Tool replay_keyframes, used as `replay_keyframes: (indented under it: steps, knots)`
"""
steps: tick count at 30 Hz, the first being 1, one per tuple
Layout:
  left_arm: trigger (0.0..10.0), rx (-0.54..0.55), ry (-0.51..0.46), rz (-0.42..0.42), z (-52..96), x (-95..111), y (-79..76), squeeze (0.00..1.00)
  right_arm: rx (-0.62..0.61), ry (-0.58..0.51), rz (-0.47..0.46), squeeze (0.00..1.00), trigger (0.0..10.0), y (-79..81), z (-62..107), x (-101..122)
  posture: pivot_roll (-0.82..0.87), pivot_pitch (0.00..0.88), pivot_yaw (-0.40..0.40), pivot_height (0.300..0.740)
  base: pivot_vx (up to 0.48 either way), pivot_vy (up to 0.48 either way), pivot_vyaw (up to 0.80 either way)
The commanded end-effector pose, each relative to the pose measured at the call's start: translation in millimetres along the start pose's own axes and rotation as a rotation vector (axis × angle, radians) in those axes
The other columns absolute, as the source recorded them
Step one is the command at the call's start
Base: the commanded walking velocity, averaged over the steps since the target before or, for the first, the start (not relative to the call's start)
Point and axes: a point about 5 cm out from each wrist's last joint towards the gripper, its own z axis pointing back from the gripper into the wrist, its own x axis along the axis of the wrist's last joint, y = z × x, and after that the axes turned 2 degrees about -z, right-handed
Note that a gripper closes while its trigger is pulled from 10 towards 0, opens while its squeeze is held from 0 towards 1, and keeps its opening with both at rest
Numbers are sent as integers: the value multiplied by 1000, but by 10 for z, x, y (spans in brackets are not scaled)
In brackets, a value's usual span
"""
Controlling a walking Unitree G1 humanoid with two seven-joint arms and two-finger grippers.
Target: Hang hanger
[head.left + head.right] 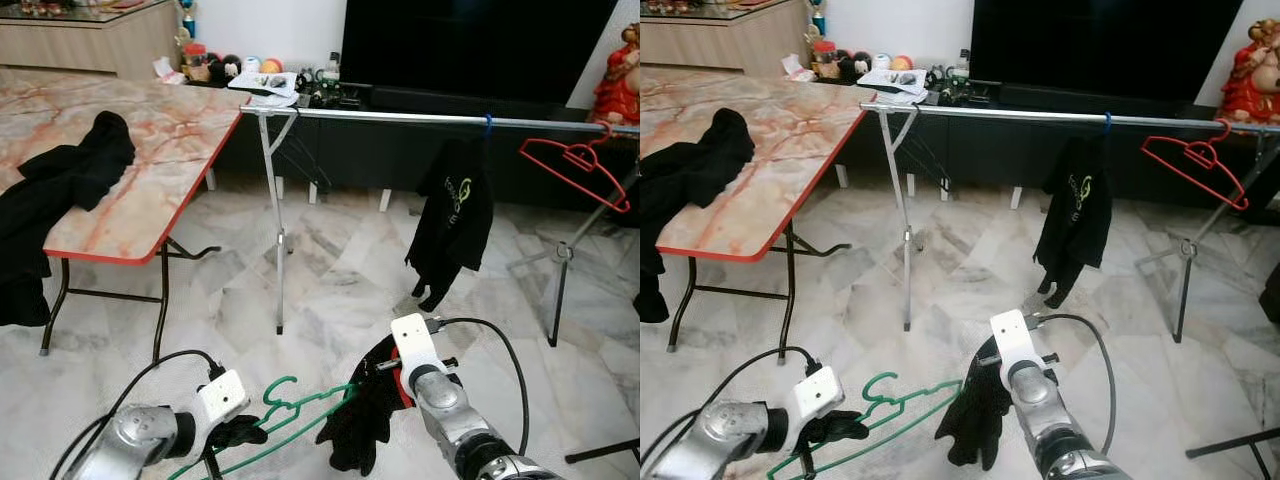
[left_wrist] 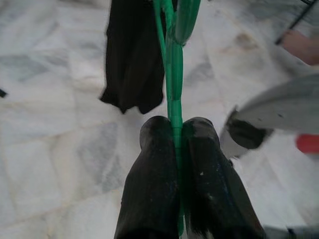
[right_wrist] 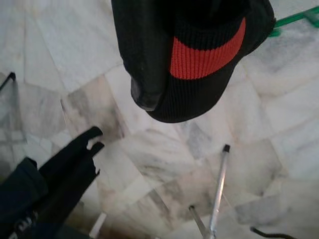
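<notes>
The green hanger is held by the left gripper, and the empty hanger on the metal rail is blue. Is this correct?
Not entirely. The left gripper does hold the green hanger, its fingers shut on it in the left wrist view. But the empty hanger on the metal rail is red, not blue, as the left eye view shows.

Bright, even daylight; soft close-up blur.
</notes>
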Motion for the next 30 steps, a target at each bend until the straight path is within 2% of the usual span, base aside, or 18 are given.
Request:
replay_keyframes:
  steps: [1, 7, 12, 16, 21, 24, 26, 30]
  knots:
    - [10000, -54, -5, -2, 28, 81, -28, 0, -20, -20, -11, 0, 10000, -36, -21, 101, 119, 93, -55, 740, 0, 0, 0]
    - [10000, -75, -32, 3, 47, 226, -30, 0, -17, -28, -18, 0, 10000, -9, -30, 156, 120, 118, -56, 740, 0, 0, 0]
    - [10000, -98, -13, 21, 91, 232, -60, 0, -18, -23, -21, 0, 10000, 9, -29, 149, 122, 127, -55, 740, 0, 0, 0]
    - [10000, -165, 20, -13, 185, 235, -158, 0, -37, -7, -45, 0, 10000, -35, -27, 117, 128, 132, -56, 740, 0, 0, 0]
    - [10000, -157, -54, 22, 159, 346, -156, 0, -23, -18, -63, 0, 10000, -27, -36, 167, 123, 137, -56, 740, 0, 0, 0]
    - [10000, -126, -77, 20, 141, 397, -121, 0, 28, -9, -81, 0, 10000, 36, -36, 166, 123, 137, -58, 740, 0, 0, 0]
    - [10000, -95, -116, 49, 148, 433, -81, 0, 109, 7, -50, 0, 10000, 136, -25, 129, 120, 138, -60, 740, 0, 0, 0]
    - [10000, -75, -129, 61, 126, 439, -68, 0, 115, 14, -62, 0, 10000, 155, -19, 102, 120, 139, -59, 740, 0, 0, 0]
